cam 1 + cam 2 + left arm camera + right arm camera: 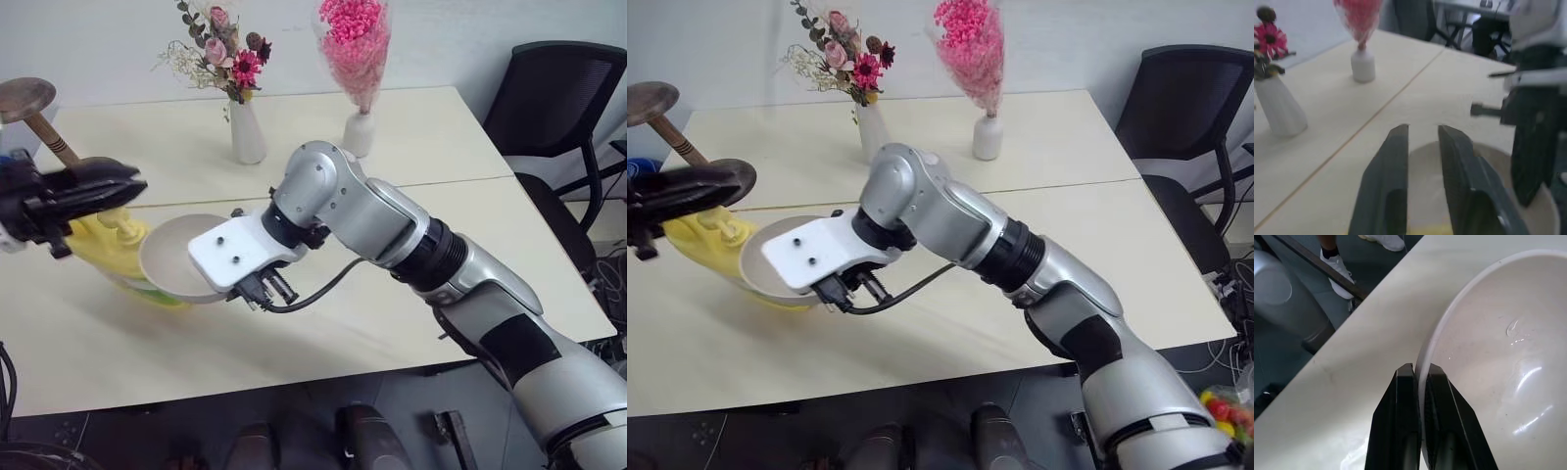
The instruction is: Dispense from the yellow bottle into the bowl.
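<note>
A: Right gripper (1420, 377)?
B: Clamped on the bowl (1498, 357) rim, bowl tilted, centre-left.
A: Left gripper (1422, 142)?
B: Fingers apart, nothing between, far left just above the yellow bottle (113, 250).
A: Behind?
B: White vases (247, 132), upper middle.
</note>
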Robot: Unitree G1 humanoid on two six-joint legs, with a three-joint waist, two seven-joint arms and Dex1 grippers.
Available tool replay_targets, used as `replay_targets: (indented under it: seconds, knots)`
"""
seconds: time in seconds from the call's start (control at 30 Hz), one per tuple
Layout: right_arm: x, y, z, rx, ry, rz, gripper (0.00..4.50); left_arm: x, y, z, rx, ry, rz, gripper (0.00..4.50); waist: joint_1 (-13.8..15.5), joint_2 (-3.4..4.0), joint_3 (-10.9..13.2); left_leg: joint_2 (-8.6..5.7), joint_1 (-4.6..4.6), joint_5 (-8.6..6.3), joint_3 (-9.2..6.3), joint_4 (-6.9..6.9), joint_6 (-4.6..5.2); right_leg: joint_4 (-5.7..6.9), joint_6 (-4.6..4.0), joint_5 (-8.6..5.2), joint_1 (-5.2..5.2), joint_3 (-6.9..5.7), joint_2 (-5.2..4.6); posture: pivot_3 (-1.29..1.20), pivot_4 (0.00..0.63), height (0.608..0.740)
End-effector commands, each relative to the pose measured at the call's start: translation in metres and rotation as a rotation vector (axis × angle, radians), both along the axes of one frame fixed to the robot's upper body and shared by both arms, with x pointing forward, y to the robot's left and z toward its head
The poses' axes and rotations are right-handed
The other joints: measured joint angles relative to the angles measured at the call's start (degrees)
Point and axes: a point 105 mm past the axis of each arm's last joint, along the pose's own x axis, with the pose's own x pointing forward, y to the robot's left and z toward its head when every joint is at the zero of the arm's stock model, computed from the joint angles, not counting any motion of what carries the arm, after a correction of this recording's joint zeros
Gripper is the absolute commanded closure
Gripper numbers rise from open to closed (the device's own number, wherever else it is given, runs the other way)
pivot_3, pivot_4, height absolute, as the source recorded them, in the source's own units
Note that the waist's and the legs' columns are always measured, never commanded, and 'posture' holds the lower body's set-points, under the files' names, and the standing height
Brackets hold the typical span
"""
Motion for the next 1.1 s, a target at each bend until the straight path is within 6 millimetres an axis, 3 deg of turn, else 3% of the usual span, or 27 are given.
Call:
replay_targets:
  seconds: [0.03,0.1,0.2,0.3,0.43,0.5,0.6,0.77,0.83,0.97,1.03,1.1]
  knots:
    - [0.019,-0.022,0.006,0.089,-0.081,-0.026,4.50,-0.023,-0.011,0.025,0.023,-0.043,-0.062,1.95,0.0,-0.06,0.0,0.00,-0.01,0.00,-0.02,-0.01,0.00,-0.06,0.00,0.00,0.02,-0.02,0.00,0.00,0.150,0.740]
    - [0.043,-0.051,-0.009,0.115,-0.098,-0.132,4.50,-0.039,-0.019,0.028,0.079,-0.028,-0.094,1.32,0.0,-0.11,0.0,-0.03,-0.02,-0.02,-0.09,-0.01,0.01,-0.14,0.00,0.00,0.08,-0.05,-0.01,0.00,0.150,0.740]
    - [0.073,-0.095,-0.034,0.134,-0.121,-0.291,4.50,-0.061,-0.022,0.014,0.174,0.047,-0.109,0.41,0.5,-0.08,0.0,-0.08,-0.05,-0.03,-0.14,-0.02,0.03,-0.34,0.00,0.00,0.18,-0.05,-0.01,0.00,0.150,0.740]
    - [0.097,-0.142,-0.061,0.104,-0.162,-0.452,4.50,-0.078,-0.016,-0.014,0.270,0.151,-0.060,0.41,0.6,0.20,0.2,-0.06,-0.06,-0.03,0.09,-0.04,0.04,-0.50,-0.01,0.00,0.14,0.04,0.03,0.00,0.150,0.740]
    - [0.107,-0.187,-0.096,0.039,-0.164,-0.575,4.50,-0.098,-0.009,-0.049,0.358,0.234,-0.010,0.41,0.0,0.29,0.3,0.15,0.01,0.03,0.34,-0.05,-0.05,-0.64,-0.04,-0.02,0.01,0.18,0.29,0.00,0.150,0.740]
    - [0.109,-0.199,-0.112,0.014,-0.176,-0.601,4.50,-0.101,-0.008,-0.054,0.356,0.221,0.017,0.41,0.2,0.27,0.3,0.16,0.23,0.04,0.36,-0.12,-0.06,-0.52,-0.12,-0.06,0.11,0.29,0.30,0.00,0.150,0.740]
    - [0.116,-0.196,-0.116,0.053,-0.151,-0.652,3.77,-0.099,-0.009,-0.054,0.340,0.200,0.019,0.39,0.5,0.26,0.3,0.18,0.38,0.08,0.32,-0.04,-0.12,-0.47,-0.18,-0.03,0.25,0.38,0.30,0.00,0.150,0.740]
    - [0.116,-0.197,-0.107,0.104,-0.089,-0.669,2.10,-0.095,-0.008,-0.056,0.308,0.192,0.021,0.39,1.2,0.28,0.3,0.16,0.31,0.08,0.28,-0.09,-0.11,-0.45,-0.23,0.00,0.19,0.36,0.26,0.00,0.150,0.740]
    - [0.117,-0.200,-0.092,0.171,-0.079,-0.688,1.49,-0.094,-0.006,-0.059,0.292,0.198,0.023,0.39,1.3,0.28,0.3,0.13,0.22,0.06,0.20,-0.11,-0.08,-0.56,-0.23,0.00,0.18,0.28,0.22,0.00,0.150,0.740]
    - [0.122,-0.225,-0.036,0.383,-0.026,-0.781,0.19,-0.093,0.004,-0.063,0.247,0.198,0.057,0.39,1.3,0.30,0.3,0.10,0.17,0.04,0.21,-0.11,-0.05,-0.69,-0.24,0.02,0.20,0.27,0.18,0.00,0.150,0.740]
    - [0.115,-0.245,-0.011,0.440,0.036,-0.803,0.19,-0.093,0.007,-0.062,0.223,0.187,0.061,0.39,1.4,0.34,0.3,0.10,0.17,0.03,0.19,-0.10,-0.05,-0.72,-0.23,0.02,0.23,0.24,0.18,0.00,0.150,0.740]
    - [0.107,-0.263,0.002,0.445,0.072,-0.815,0.19,-0.094,0.009,-0.059,0.205,0.182,0.058,0.39,1.7,0.35,0.3,0.12,0.19,0.04,0.16,-0.09,-0.04,-0.71,-0.24,0.02,0.27,0.22,0.19,0.00,0.150,0.740]
